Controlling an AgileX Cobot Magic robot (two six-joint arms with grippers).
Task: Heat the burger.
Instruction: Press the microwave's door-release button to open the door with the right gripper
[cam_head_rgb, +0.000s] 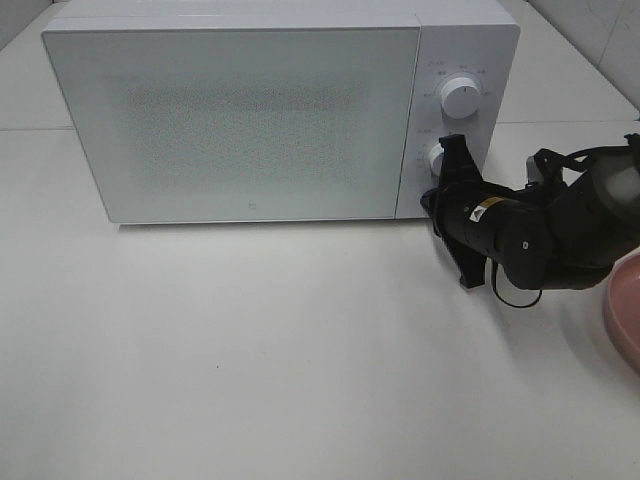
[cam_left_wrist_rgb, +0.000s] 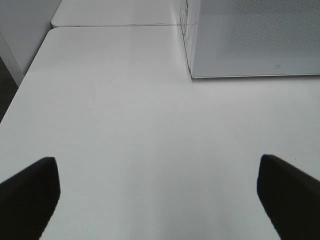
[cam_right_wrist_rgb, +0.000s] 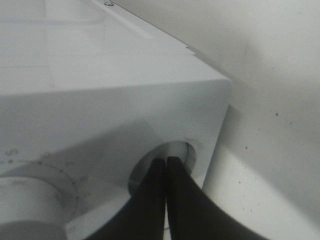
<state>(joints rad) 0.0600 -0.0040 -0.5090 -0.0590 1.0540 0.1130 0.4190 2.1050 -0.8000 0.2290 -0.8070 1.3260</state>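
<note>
White bench fills your high view, and at 12 o'clock on it stands one white microwave with its frosted door shut. You will not find the burger in any view. It likely does not sit behind that door, but the frosting hides whatever is inside, so you cannot confirm it. One pink plate peeks in at 4 o'clock, and the sliver that shows carries no burger.

Your right end effector has its fingers pressed together, holding nothing. Its tips are at the lower knob, at the 3 o'clock end of the microwave front; whether they touch it you cannot tell. Your left end effector hangs spread wide above bare bench, apart from the microwave's 9 o'clock corner, gripping nothing. Count two end effectors and two knobs, with the upper knob untouched.

Judging by the shut door and the fingers at the dial, loading looks still to come and you are at the door-opening step. Opening the door and putting the burger in appear left.
</note>
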